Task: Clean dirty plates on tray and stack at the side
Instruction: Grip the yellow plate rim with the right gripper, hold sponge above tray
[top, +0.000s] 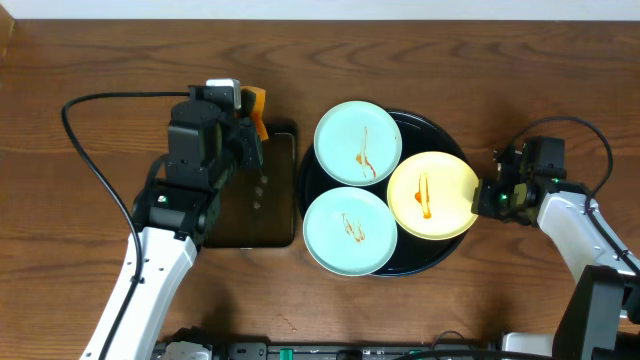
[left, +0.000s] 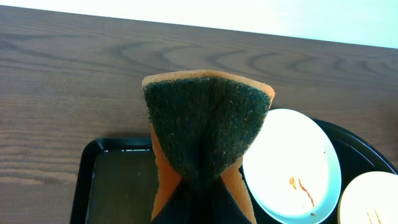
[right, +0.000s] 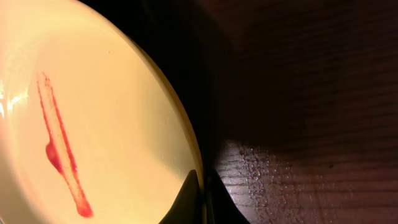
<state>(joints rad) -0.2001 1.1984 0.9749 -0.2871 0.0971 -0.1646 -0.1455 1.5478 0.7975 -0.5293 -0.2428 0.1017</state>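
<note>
Across the whole overhead view ran a dark brown wooden table (top: 100, 60), its grain running left to right, with a pale strip of wall (top: 320, 8) along the far edge. Right of centre sat the round black tray (top: 418, 256), and all three plates were on it. One mint plate (top: 357, 143) lay at the back, its far edge over the tray's rim. A second mint plate (top: 349, 231) lay at the front left, also over the rim. The yellow plate (top: 432, 195) was at the right, reaching over the right rim. Each carried orange-brown streaks. Just left of the round tray, almost touching it, lay a rectangular black tray (top: 260, 205). Bare wood stretched to the far left, crossed by a looping black cable (top: 90, 150), and more lay right of the round tray around the right arm.

Above the rectangular tray's far end, the left gripper (left: 198, 199) was clenched on a sponge (left: 205, 118), folded with its green scouring face outward and its orange body behind. The right gripper (right: 200, 198) had its fingers pinched on the yellow plate's right rim.
</note>
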